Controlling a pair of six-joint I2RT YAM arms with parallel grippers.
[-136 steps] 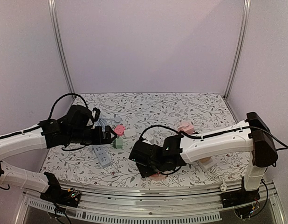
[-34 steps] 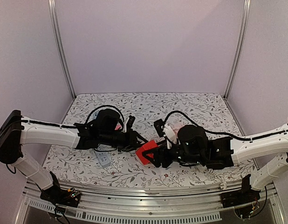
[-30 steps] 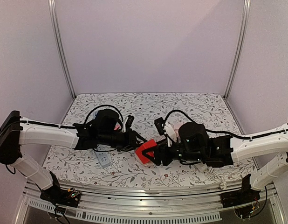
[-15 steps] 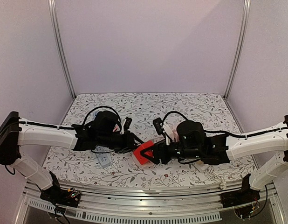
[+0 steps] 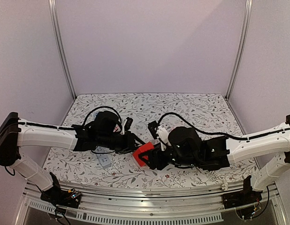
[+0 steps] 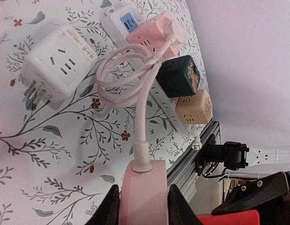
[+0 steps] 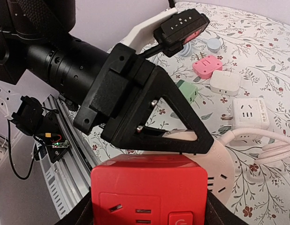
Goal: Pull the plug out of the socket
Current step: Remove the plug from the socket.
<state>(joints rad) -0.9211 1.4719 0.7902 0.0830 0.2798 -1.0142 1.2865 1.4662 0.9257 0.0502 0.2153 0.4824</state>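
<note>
A red cube plug (image 7: 147, 187) fills the bottom of the right wrist view, and my right gripper (image 7: 147, 208) is shut on its sides. Its far face lies against a flat pink round socket (image 7: 221, 161). My left gripper (image 6: 142, 199) is shut on that pink socket (image 6: 142, 185), seen edge-on with its pink cord (image 6: 141, 108) running away to the table. From above, the red plug (image 5: 143, 153) hangs over the table's front middle between the left gripper (image 5: 134, 146) and the right gripper (image 5: 152, 157). Whether its prongs still sit in the socket is hidden.
On the floral table below lie a white cube adapter (image 6: 58, 63) and a white power strip (image 6: 161, 101) carrying pink, green and beige cubes. A grey strip (image 5: 103, 160) lies under the left arm. The metal front rail (image 5: 135, 197) runs close by.
Over the last second both grippers and the red plug shifted a little to the left. Earlier still, the arms were low over the table among the adapters.
</note>
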